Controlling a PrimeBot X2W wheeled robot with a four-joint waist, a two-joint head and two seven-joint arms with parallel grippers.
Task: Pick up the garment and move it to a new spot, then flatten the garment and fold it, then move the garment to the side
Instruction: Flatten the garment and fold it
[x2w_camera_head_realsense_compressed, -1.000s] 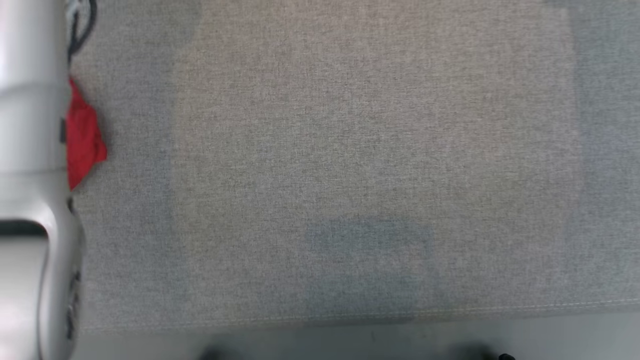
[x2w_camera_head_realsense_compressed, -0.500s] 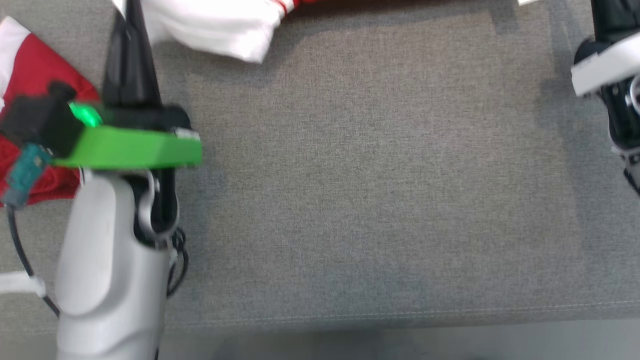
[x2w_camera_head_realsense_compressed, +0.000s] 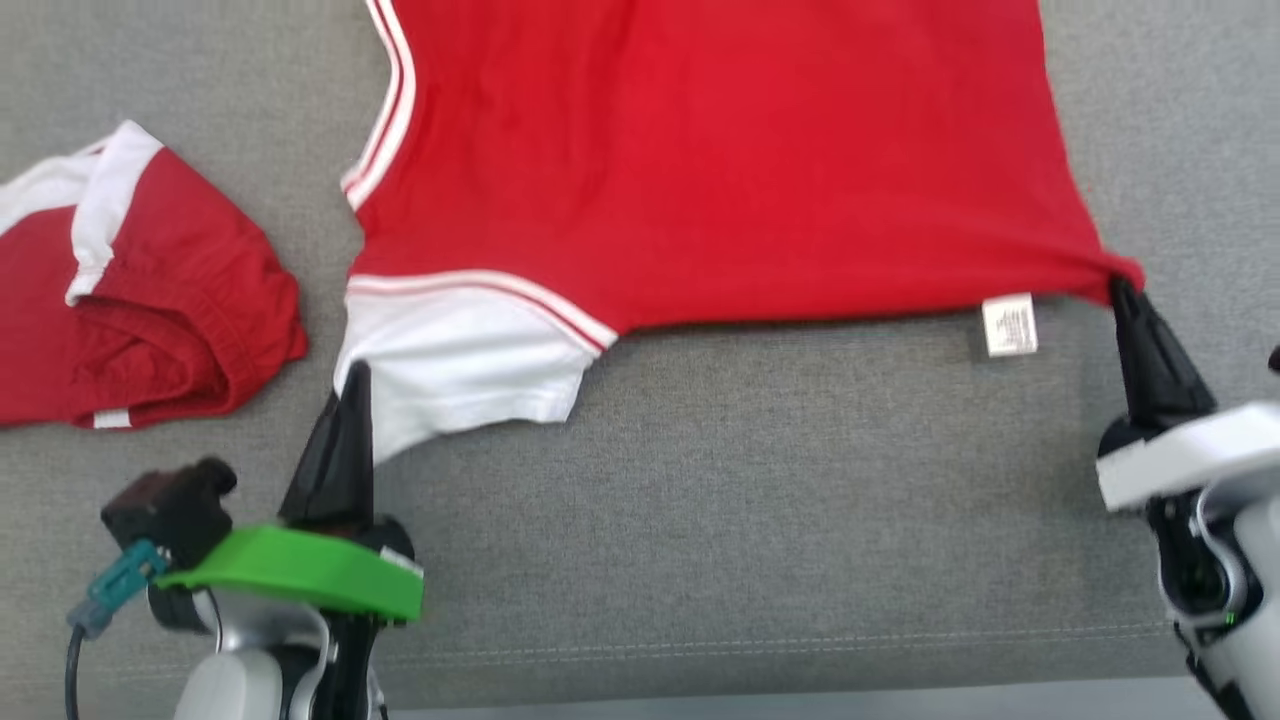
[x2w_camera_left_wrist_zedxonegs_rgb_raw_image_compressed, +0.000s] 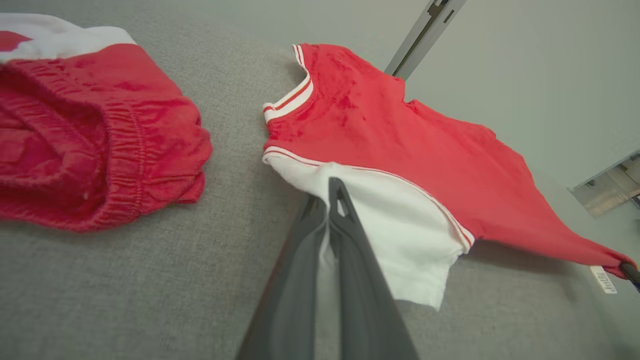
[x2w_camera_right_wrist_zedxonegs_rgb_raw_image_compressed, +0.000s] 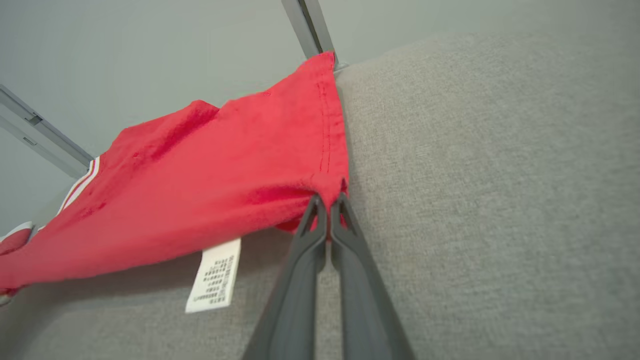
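From the head camera I see the red shirt (x2w_camera_head_realsense_compressed: 720, 150) spread across the far half of the grey cloth-covered table (x2w_camera_head_realsense_compressed: 750, 520), its near edge stretched between my two claws. The left claw (x2w_camera_head_realsense_compressed: 356, 372) has its fingers together on the white sleeve (x2w_camera_head_realsense_compressed: 460, 350), which is trimmed with red and white stripes. The right claw (x2w_camera_head_realsense_compressed: 1120, 285) is clamped on the shirt's near right corner. A small white label (x2w_camera_head_realsense_compressed: 1010, 325) hangs from the near edge just beside the right claw; its print is too blurred for me to read. A second red piece, folded shorts (x2w_camera_head_realsense_compressed: 150, 310) with a white band, lies on the table to the left, apart from the shirt. A green bracket (x2w_camera_head_realsense_compressed: 300, 575) sits on my left wrist. In the left wrist view the claw's fingers (x2w_camera_left_wrist_zedxonegs_rgb_raw_image_compressed: 350, 260) are pressed shut with white sleeve cloth pinched between them, the shorts are bunched at upper left with an elastic waistband showing, and the far corner of the shirt is drawn to a point at the right claw, the label dangling beside it. In the right wrist view the fingers (x2w_camera_right_wrist_zedxonegs_rgb_raw_image_compressed: 300, 280) are closed on the stitched hem corner, the cloth there is raised a little with shadow beneath it, and the label shows several lines of grey print, too small for me to make out.
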